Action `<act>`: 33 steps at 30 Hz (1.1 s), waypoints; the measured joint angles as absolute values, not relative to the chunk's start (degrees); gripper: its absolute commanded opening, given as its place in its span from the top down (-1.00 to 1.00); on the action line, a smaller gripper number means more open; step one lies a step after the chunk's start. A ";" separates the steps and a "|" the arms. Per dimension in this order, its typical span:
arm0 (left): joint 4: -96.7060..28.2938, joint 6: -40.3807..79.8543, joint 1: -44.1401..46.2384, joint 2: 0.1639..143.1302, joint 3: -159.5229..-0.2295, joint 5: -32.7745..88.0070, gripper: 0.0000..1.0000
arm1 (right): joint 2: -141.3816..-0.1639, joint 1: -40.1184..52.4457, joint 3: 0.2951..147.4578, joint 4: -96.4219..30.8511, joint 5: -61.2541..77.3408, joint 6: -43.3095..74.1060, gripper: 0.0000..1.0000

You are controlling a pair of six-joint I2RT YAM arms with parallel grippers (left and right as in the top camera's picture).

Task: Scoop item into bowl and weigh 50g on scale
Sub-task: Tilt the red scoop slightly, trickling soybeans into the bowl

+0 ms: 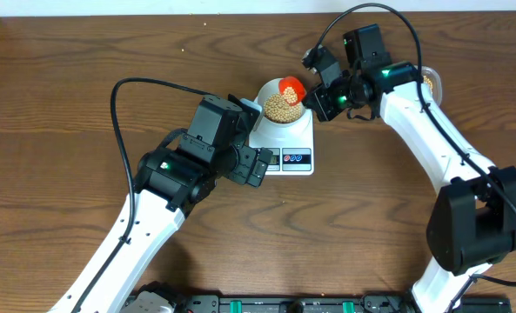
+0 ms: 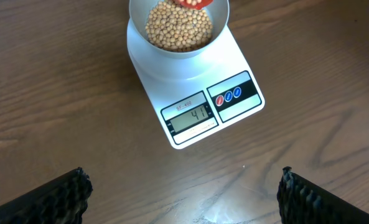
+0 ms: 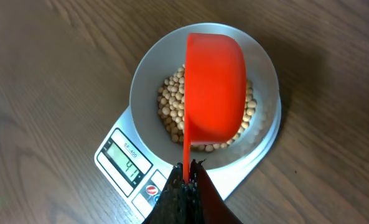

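Obs: left fingers point(image 2: 66, 194) spread wide, empty, just in front of the scale point(image 2: 190, 87) on the counter point(image 2: 47, 93). On the scale: bowl point(image 3: 145, 81) holding beans point(image 2: 178, 25) — display point(image 2: 191, 118) reads 41. Over the bowl, right fingers point(image 3: 172, 200) clamped on the orange scoop point(image 3: 215, 81) handle.

An orange scoop point(image 3: 214, 87) hangs over the wooden table point(image 1: 66, 87), a likely tub point(image 1: 433, 83) nearby.

Setting: robot lab station. My left arm point(image 1: 127, 235) and right arm point(image 1: 436, 130) rise from a black mounting rail point(image 1: 284, 305) at 6 o'clock; wood-grain bench point(image 1: 57, 104), digital scale point(image 1: 298, 139) near centre.
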State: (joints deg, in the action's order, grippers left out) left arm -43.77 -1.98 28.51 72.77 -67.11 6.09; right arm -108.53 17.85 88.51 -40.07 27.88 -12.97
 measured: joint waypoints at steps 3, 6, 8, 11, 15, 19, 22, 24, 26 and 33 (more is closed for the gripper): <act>-43.77 -1.98 28.51 72.77 -67.11 6.09 -0.96 | -108.53 18.48 88.51 -40.07 26.81 -13.67 0.97; -43.77 -2.00 28.51 72.77 -67.11 6.09 -0.96 | -108.53 19.35 88.51 -40.05 25.10 -14.11 0.97; -43.77 -2.00 28.51 72.77 -67.11 6.09 -0.96 | -108.53 19.88 88.51 -40.05 24.10 -14.31 0.97; -43.77 -2.00 28.51 72.77 -67.11 6.09 -0.95 | -108.53 20.43 88.53 -40.05 23.11 -14.39 0.97; -43.77 -2.00 28.51 72.77 -67.11 6.09 -0.96 | -108.53 20.51 88.53 -40.05 22.52 -14.57 0.97; -43.77 -2.00 28.51 72.77 -67.11 6.09 -0.96 | -108.53 20.49 88.53 -40.03 22.50 -14.59 0.98; -43.77 -2.00 28.51 72.77 -67.11 6.09 -0.96 | -108.53 20.47 88.55 -40.05 23.46 -14.57 0.98; -43.77 -1.98 28.51 72.77 -67.11 6.09 -0.95 | -108.53 20.29 88.55 -40.03 25.04 -14.50 0.98; -43.77 -1.98 28.51 72.77 -67.11 6.09 -0.96 | -108.53 19.94 88.55 -40.03 26.83 -14.20 0.98; -43.77 -1.98 28.51 72.77 -67.11 6.09 -0.96 | -108.53 17.30 88.55 -40.05 31.55 -13.34 0.98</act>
